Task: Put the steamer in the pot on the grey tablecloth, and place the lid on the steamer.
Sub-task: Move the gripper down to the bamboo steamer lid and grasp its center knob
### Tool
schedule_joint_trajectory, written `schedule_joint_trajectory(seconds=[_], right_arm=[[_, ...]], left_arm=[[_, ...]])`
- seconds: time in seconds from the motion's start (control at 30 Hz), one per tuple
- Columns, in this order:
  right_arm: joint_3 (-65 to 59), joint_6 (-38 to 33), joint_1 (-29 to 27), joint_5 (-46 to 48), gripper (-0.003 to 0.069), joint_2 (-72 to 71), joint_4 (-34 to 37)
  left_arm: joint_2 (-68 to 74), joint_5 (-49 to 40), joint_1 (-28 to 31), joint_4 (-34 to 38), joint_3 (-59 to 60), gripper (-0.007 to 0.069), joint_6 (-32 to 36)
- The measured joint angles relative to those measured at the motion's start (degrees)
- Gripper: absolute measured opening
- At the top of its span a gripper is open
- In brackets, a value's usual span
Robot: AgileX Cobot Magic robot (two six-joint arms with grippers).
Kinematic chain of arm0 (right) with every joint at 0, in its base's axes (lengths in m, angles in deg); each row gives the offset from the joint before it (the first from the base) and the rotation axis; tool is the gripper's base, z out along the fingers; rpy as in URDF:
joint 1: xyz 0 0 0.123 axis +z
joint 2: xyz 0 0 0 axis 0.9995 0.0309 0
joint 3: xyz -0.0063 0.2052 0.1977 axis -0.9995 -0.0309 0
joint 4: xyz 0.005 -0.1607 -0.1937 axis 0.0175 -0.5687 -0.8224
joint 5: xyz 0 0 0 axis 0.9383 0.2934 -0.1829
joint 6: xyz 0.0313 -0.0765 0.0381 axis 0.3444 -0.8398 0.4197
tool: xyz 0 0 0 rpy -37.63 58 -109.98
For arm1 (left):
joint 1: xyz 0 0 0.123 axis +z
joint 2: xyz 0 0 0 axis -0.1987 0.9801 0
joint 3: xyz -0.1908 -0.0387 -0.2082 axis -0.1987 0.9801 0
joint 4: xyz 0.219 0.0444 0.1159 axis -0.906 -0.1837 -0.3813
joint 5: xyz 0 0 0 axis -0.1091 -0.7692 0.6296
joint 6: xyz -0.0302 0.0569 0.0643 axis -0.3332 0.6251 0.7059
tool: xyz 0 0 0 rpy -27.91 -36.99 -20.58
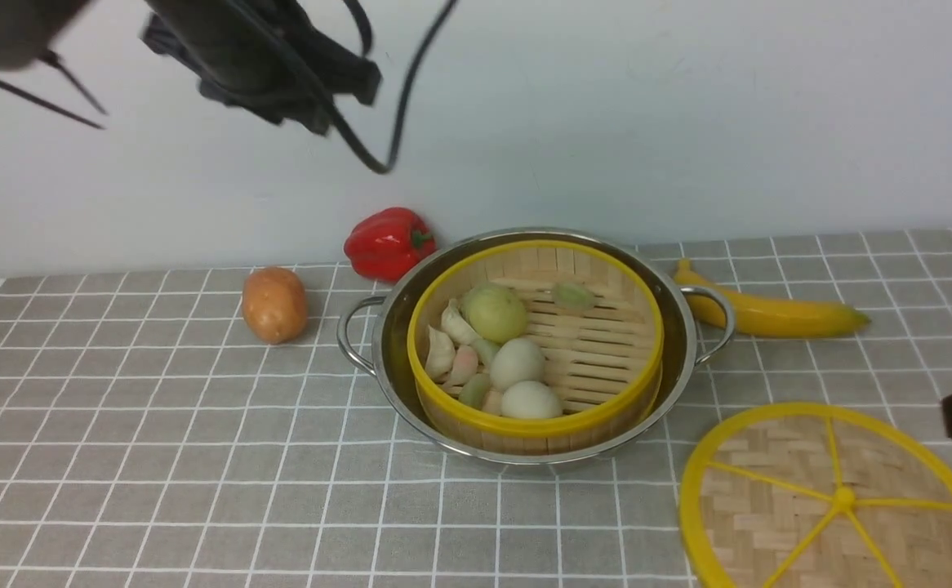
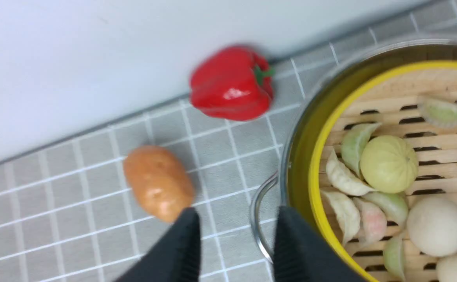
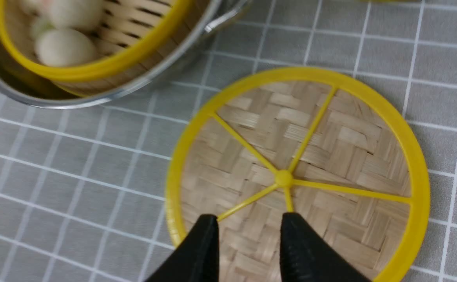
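Note:
The bamboo steamer point(image 1: 590, 343) sits upright inside the steel pot point(image 1: 394, 327) on the grey tablecloth point(image 1: 157, 425), with buns and dumplings point(image 1: 496, 312) on its slatted floor. The woven lid point(image 1: 770, 506) lies flat on the cloth to the front right of the pot. My left arm point(image 1: 255, 57) is raised high at the back left and looks blurred. In its wrist view the left gripper point(image 2: 238, 211) is open and empty above the pot's left handle point(image 2: 258, 211). The right gripper point(image 3: 249, 217) hangs open over the lid point(image 3: 330, 129), near its hub, holding nothing.
A red pepper point(image 1: 386, 242) and a potato point(image 1: 274, 304) lie behind and to the left of the pot. A banana point(image 1: 770, 314) lies to its right. A white wall closes off the back of the table.

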Motion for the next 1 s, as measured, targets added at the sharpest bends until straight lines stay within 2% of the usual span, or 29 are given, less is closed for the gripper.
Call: schedule_joint_trajectory(seconds=[0.03, 0.17, 0.27, 0.4, 0.5, 0.57, 0.6, 0.63, 0.67, 0.83, 1.0], right_arm=[[0.0, -0.3, 0.0, -0.2, 0.024, 1.0, 0.0], [0.0, -1.7, 2.0, -3.6, 0.024, 12.3, -0.3], [0.5, -1.7, 4.1, -4.7, 0.024, 17.3, -1.7], [2.2, 0.6, 6.2, -4.9, 0.024, 22.6, -5.0], [4.2, 4.6, 6.9, -5.1, 0.024, 25.8, -8.7], [4.8, 5.7, 6.9, -5.1, 0.024, 27.0, -9.7], [4.9, 5.7, 6.9, -5.1, 0.024, 27.0, -9.8], [5.1, 6.2, 6.9, -5.1, 0.024, 27.5, -9.9], [5.2, 6.3, 6.9, -5.2, 0.024, 27.7, -9.9], [5.2, 6.6, 6.9, -5.4, 0.024, 29.8, -9.9], [5.3, 6.6, 6.9, -6.8, 0.024, 32.5, -9.9]], left_arm=[[-0.4, 0.0, 0.0, 0.0, 0.2, 0.0193, 0.0], [-11.4, 0.0, 0.0, 2.9, 10.0, 0.003, 0.9], [-18.4, 1.3, 0.0, 4.6, 18.7, -0.0018, 1.6], [-29.3, 11.7, 0.0, 6.8, 33.9, -0.0023, 1.8], [-41.4, 25.6, 0.0, 10.6, 50.6, -0.0023, 2.0], [-48.0, 33.0, 0.0, 13.1, 59.2, -0.0022, 2.2], [-48.5, 33.7, 0.0, 13.3, 60.0, -0.0022, 2.3], [-52.7, 39.7, 0.0, 14.8, 66.9, -0.0022, 2.7], [-54.5, 42.1, 0.0, 15.6, 69.8, -0.0022, 3.0], [-63.2, 51.0, 0.0, 19.0, 82.3, -0.002, 3.5], [-66.5, 52.2, 0.0, 22.6, 87.5, -0.0019, 3.6]])
